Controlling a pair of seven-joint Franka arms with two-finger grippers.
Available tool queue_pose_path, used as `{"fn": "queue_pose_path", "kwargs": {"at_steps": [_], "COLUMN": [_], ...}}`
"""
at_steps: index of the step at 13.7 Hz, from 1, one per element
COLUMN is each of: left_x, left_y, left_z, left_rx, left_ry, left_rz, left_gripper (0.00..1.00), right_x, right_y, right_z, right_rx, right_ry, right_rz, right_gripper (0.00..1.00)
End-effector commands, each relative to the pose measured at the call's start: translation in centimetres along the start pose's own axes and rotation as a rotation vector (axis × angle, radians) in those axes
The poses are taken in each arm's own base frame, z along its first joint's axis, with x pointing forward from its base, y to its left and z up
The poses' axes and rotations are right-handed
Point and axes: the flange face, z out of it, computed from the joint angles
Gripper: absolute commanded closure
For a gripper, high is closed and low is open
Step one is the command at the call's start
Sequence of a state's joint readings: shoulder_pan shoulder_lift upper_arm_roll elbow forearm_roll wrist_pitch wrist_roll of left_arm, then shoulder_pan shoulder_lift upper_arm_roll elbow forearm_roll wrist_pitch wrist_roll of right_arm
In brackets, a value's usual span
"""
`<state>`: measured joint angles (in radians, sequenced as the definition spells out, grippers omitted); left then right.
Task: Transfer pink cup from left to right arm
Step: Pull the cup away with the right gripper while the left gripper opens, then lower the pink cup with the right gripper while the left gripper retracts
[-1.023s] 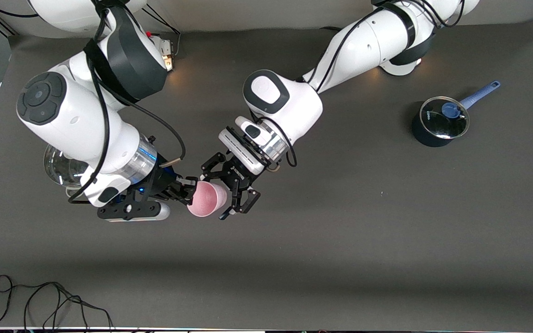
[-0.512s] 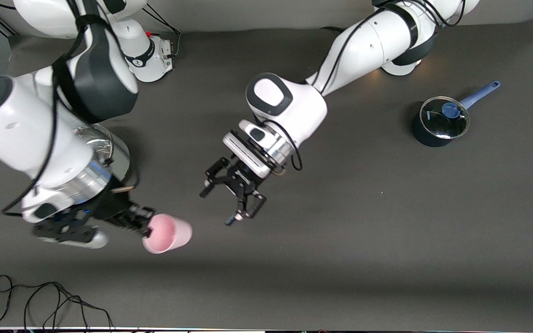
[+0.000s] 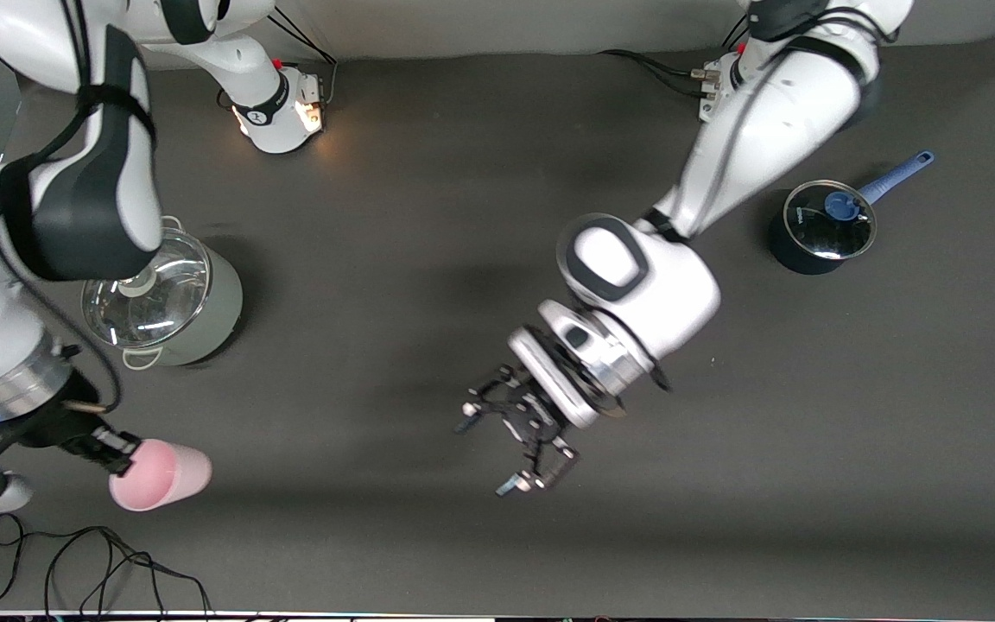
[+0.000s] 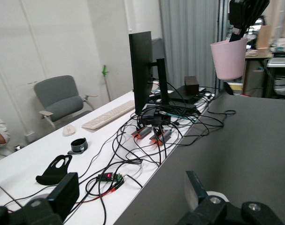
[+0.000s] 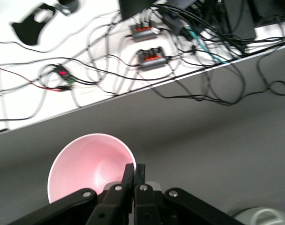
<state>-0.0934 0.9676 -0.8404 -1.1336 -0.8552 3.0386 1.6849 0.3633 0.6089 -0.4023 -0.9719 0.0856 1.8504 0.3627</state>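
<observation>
We see a dark grey table (image 3: pixel 428 216) under even light, with a brighter patch on its top near the edge where the bases stand. Beside the table runs a white desk (image 4: pixel 48 164) strewn with black cables (image 4: pixel 147 140). On it stand a black monitor (image 4: pixel 141 70), a pale keyboard (image 4: pixel 107 115) and a mouse (image 4: pixel 69 131). A grey armchair (image 4: pixel 60 99) stands against a plain white wall (image 4: pixel 53 42), and grey curtains (image 4: pixel 189 40) hang near the corner.
</observation>
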Motion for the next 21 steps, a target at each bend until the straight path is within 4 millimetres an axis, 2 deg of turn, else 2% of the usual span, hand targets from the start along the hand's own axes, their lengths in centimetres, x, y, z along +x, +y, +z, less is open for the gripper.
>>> {"fn": "queue_pose_path", "kwargs": {"at_steps": [1,3,4,5,7,9,11,12,14,15,17,18,21], "left_x": [-1.8,-3.7,-4.8,-6.0,-7.6,-8.8,-8.9,-8.5,-7.3,-5.9,-1.5,-0.1,1.1], "left_y": [-7.2,-12.0,-13.7,-15.6,-19.0,-21.0,-22.2,-22.4,-22.0,-22.0,-22.4,-22.3,-22.2], "left_z": [-5.2,-9.0,-10.8,-13.2,-18.7,-24.2,-29.2,-31.3,-34.2,-36.3,-40.6,-41.4,-44.2], "left_rx": [-0.14,-0.232,-0.281,-0.332,-0.439,-0.547,-0.612,-0.621,-0.632,-0.611,-0.465,-0.407,-0.26], "left_ry": [-0.041,-0.065,-0.084,-0.103,-0.149,-0.254,-0.403,-0.497,-0.661,-0.727,-0.85,-0.911,-1.035], "left_rz": [0.033,0.052,0.059,0.058,0.068,0.05,-0.02,-0.059,-0.126,-0.157,-0.177,-0.195,-0.394], "left_gripper": [0.0,0.0,0.0,0.0,0.0,0.0,0.0,0.0,0.0,0.0,0.0,0.0,0.0], "right_x": [-0.3,-0.7,-0.6,-0.5,-1.5,-2.7,-4.0,-4.3,-5.7,-6.6,-8.2,-8.8,-9.9], "right_y": [3.7,5.5,6.8,7.7,8.6,9.4,10.3,10.7,11.4,11.9,12.3,12.4,13.4], "right_z": [2.1,4.5,5.7,7.2,10.6,13.8,16.8,17.8,20.0,21.2,23.6,24.5,25.7], "right_rx": [-0.041,-0.056,-0.064,-0.067,-0.065,-0.06,-0.046,-0.042,-0.045,-0.047,-0.038,-0.022,0.032], "right_ry": [-0.078,-0.133,-0.148,-0.149,-0.155,-0.131,-0.111,-0.088,-0.09,-0.094,-0.076,-0.039,-0.014], "right_rz": [-0.139,-0.18,-0.174,-0.194,-0.217,-0.225,-0.277,-0.277,-0.292,-0.306,-0.308,-0.298,-0.299], "right_gripper": [1.0,1.0,1.0,1.0,1.0,1.0,1.0,1.0,1.0,1.0,1.0,1.0,1.0]}}
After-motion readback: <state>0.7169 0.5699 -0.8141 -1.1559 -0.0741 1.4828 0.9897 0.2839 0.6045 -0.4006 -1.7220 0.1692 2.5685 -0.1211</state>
